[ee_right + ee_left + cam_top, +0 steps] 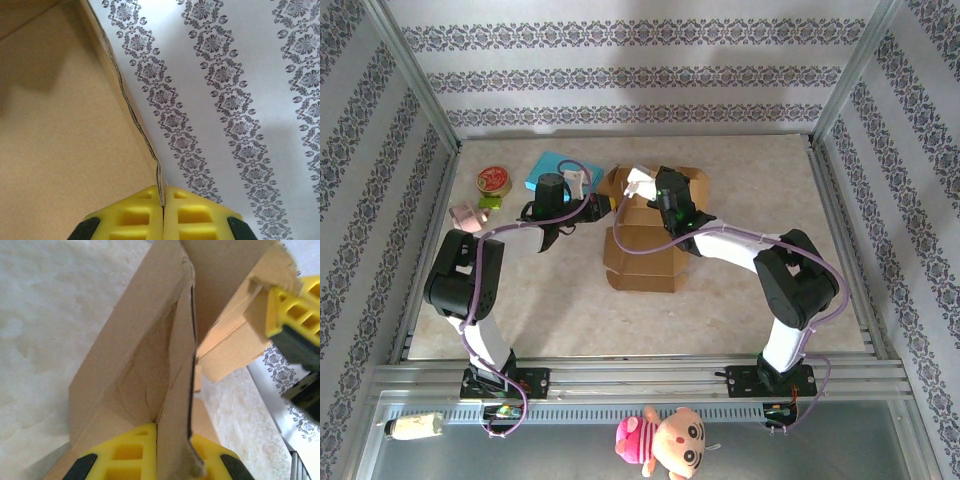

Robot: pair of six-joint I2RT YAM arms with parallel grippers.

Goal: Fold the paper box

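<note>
While my left gripper pinches an upright wall of the cardboard box between its yellow pads, my right gripper is clamped tight on the thin edge of another flap. The box sits mid-table, toward the far side, its near panel lying flat on the tabletop.

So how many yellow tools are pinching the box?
2. The left tool pinches a cardboard flap on the left side of the box. The right tool is shut on a thin edge of it.
</note>
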